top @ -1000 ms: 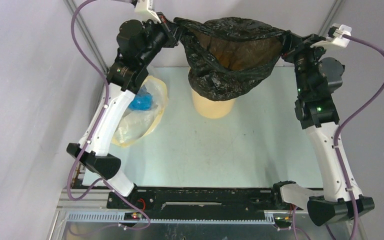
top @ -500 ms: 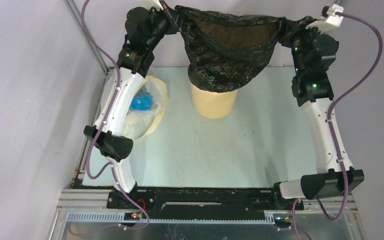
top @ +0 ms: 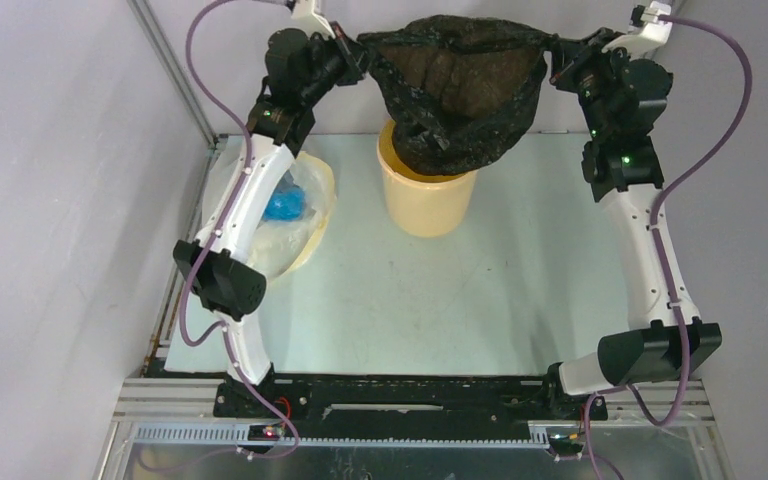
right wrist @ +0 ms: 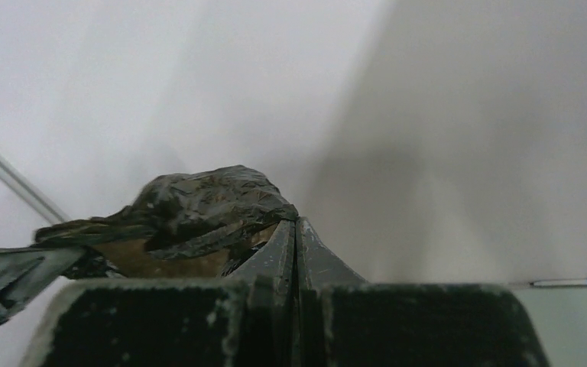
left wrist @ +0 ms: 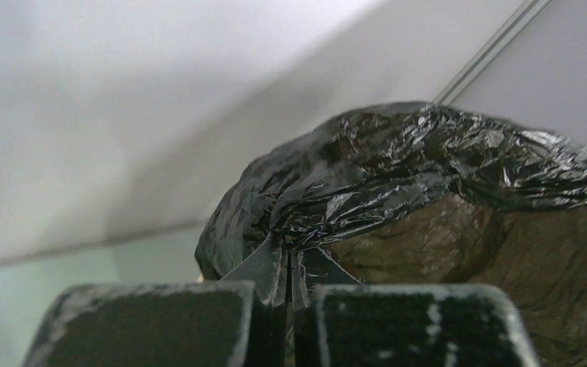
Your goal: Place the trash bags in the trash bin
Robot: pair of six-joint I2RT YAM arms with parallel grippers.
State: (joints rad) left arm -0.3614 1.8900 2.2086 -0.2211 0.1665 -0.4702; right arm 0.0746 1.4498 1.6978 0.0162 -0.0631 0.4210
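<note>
A clear bag (top: 307, 212) lies along the left edge of the worktop (top: 480, 300). Above the far edge, the left fingers (top: 357, 62) pinch shut on one corner of the black trash bag (top: 460, 90). Its mouth is stretched wide and its sagging bottom hangs over the yellow trash bin (top: 428, 205) at mid far edge, hiding the far rim. The right fingers (top: 557, 62) clamp the opposite corner. Bare worktop runs from the bin to the near and right edges.
</note>
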